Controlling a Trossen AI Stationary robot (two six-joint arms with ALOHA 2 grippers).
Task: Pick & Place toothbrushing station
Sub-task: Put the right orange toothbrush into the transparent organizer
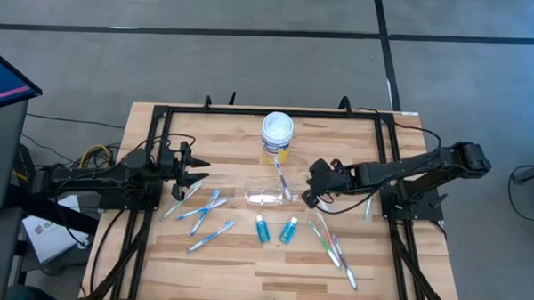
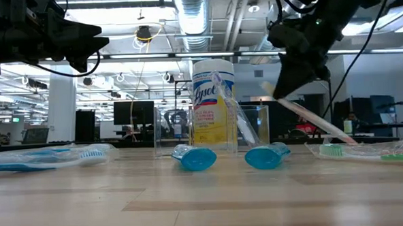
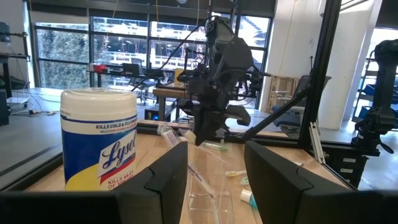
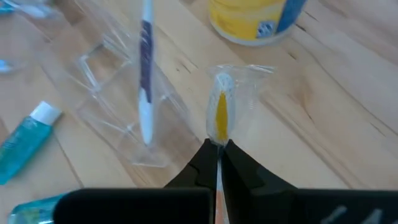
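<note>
One slim wrapped toothbrush (image 4: 220, 112) in right pincer (image 4: 217, 157), beside clear cup (image 4: 124, 87).

Bare wooden counter (image 1: 245, 274) lies open along the near edge, while the white-lidded yellow wipes jar (image 1: 277, 138) crowds the clear plastic cup (image 1: 267, 195).

Both arms are matte black, built of chunky boxy links with rounded joint housings. The left arm (image 1: 115, 176) carries thin black cables looped along its links; the right arm (image 1: 409, 168) has a bulbous joint near its base and a black cable trailing beneath it. The left gripper (image 1: 193, 172) ends in two wedge-shaped black fingers (image 3: 168, 180) with narrow tips. The right gripper (image 4: 217, 152) has black fingers tapering to narrow points, rising from a wide black crossbar
</note>
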